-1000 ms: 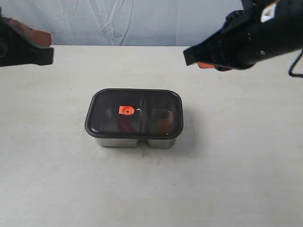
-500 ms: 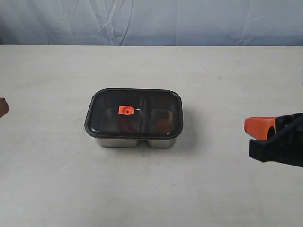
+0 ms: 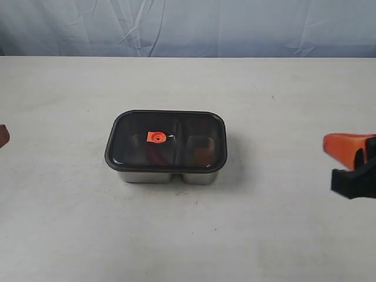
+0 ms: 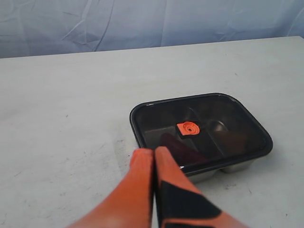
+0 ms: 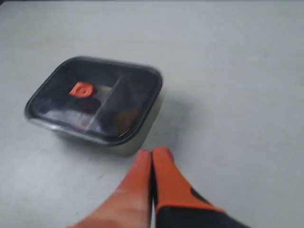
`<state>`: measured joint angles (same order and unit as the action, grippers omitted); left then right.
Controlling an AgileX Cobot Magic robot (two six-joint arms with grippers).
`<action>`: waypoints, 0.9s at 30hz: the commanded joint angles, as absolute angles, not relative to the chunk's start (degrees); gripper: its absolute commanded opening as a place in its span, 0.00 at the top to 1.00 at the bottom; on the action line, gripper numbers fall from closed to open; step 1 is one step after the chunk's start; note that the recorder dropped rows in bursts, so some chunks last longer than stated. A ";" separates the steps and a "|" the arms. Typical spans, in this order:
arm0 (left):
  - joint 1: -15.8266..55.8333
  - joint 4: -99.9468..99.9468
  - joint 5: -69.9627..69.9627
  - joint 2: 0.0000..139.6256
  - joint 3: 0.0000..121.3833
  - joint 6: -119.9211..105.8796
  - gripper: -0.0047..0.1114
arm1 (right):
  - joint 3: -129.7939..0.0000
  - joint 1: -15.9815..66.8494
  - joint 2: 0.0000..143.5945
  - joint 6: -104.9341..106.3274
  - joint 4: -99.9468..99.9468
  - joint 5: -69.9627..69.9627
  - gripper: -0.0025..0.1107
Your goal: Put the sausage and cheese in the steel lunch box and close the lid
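Surroundings, as I am seeing them.
I am looking over an off-white table, its matte top showing faint grey scuffs and specks; a wrinkled blue-grey cloth backdrop is hanging along its far edge.

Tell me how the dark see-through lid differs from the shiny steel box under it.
The dark translucent lid is nearly black; the shiny steel lunch box is silver and reflective. The lid lies flat on top; the lunch box stands on the table, only its wall showing. The lid carries a small orange valve tab; the lunch box wall is plain. Both are rectangular with rounded corners.
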<state>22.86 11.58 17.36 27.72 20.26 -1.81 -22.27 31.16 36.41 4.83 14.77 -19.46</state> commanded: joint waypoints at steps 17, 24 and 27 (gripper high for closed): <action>22.97 10.41 16.71 27.37 20.04 -1.65 0.96 | -14.39 -0.02 12.47 5.94 5.48 -21.20 0.99; 22.97 10.41 16.71 27.37 20.04 -1.65 0.96 | -5.44 -0.02 3.50 -1.65 1.30 -21.06 0.99; 22.97 10.41 16.71 27.37 20.04 -1.65 0.96 | -3.93 -0.02 1.92 -2.39 0.58 -21.46 0.99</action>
